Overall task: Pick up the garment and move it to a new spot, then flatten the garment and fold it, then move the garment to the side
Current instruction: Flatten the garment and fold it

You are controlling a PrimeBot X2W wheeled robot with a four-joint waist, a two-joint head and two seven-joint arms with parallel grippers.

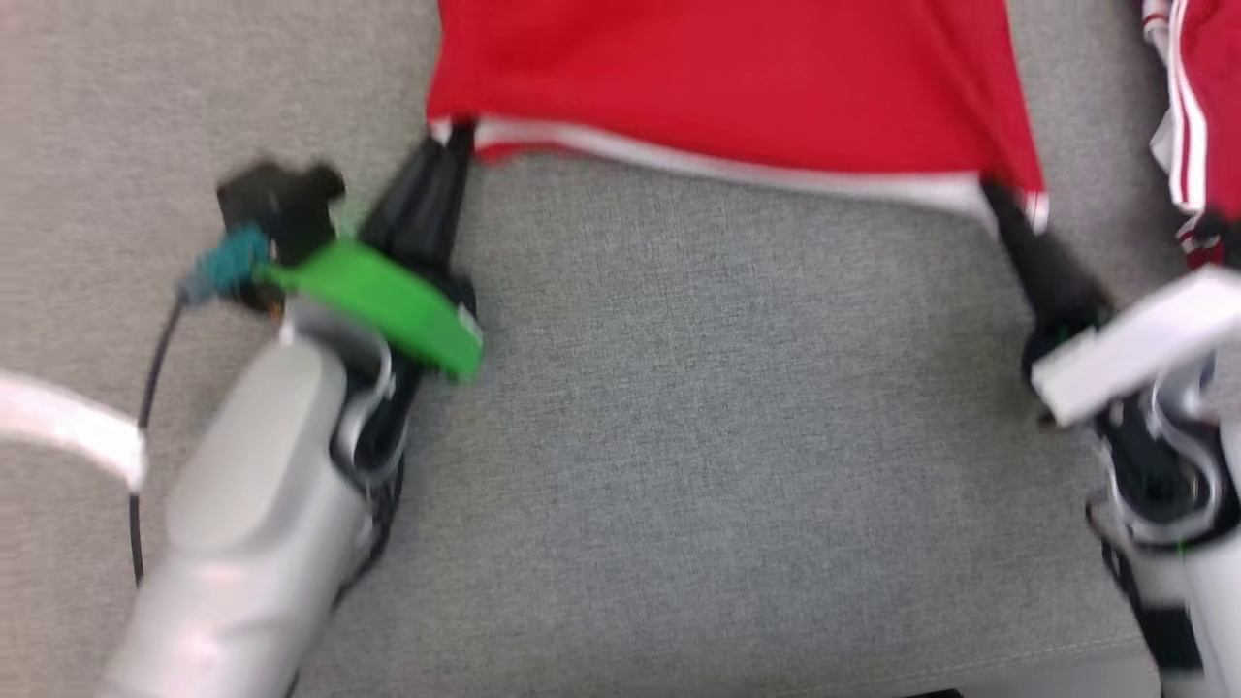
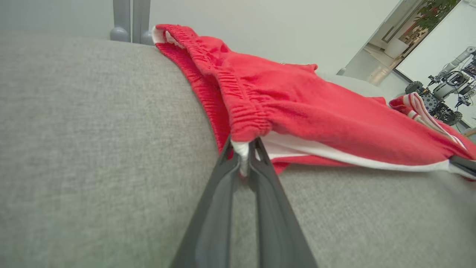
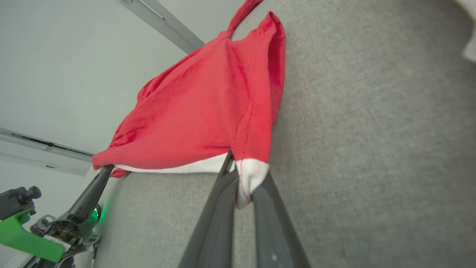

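Dark left gripper and right gripper pinched the red white-hemmed cloth garment, upper frame; we feared tension freeing a corner.

Head view motion-blurred throughout; wrist views sharp, evenly bright, soft shadows, wide-angle bending at edges.

Red garment, white-trimmed hem, spread wide
You see the near hem taut between its corners, a gathered elastic band running back from the left one, the body resting on grey upholstery
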